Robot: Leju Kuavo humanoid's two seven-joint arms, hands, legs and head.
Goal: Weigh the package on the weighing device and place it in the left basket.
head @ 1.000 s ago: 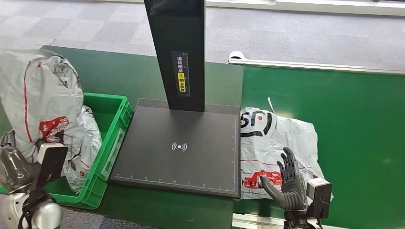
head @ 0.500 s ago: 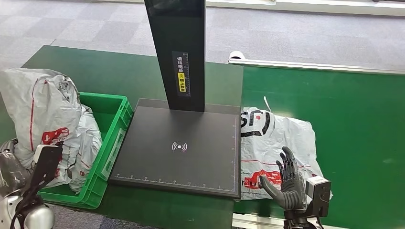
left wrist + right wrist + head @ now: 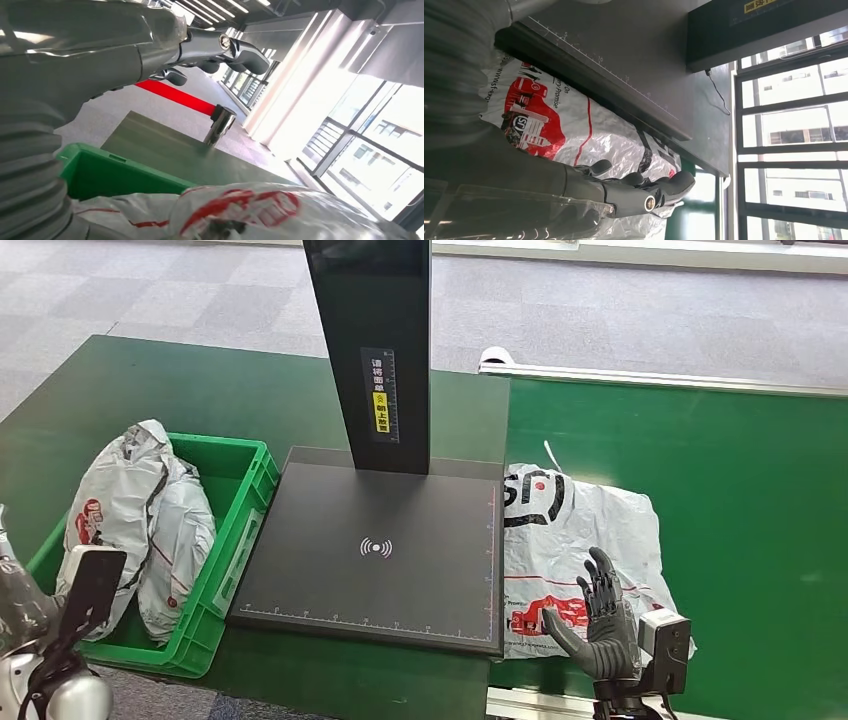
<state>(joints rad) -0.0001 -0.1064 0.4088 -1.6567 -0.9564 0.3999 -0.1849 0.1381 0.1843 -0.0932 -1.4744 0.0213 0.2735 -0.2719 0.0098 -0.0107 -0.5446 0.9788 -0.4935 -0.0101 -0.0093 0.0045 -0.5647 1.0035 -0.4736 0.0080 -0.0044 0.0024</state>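
A white package with red print (image 3: 125, 505) lies in the green basket (image 3: 257, 490) at the left, beside another white bag (image 3: 182, 540). My left hand (image 3: 220, 47) hovers above that package (image 3: 250, 210) with its fingers stretched out and nothing in them. The black weighing platform (image 3: 375, 550) is bare. To its right a second white package (image 3: 575, 525) lies flat on the green belt. My right hand (image 3: 600, 620) stands open over that package's near edge, fingers apart; the right wrist view shows the hand (image 3: 634, 192) just above the plastic (image 3: 574, 130), and contact cannot be told.
The scale's tall black post (image 3: 370, 350) rises from the back of the platform. A green conveyor belt (image 3: 740, 520) runs to the right, with a metal rail (image 3: 650, 378) along its far side. The dark green table (image 3: 200, 390) carries the basket and scale.
The package that my left hand held high over the basket has come down and now lies in the basket, let go. My left arm has drawn back. The right hand has stayed put.
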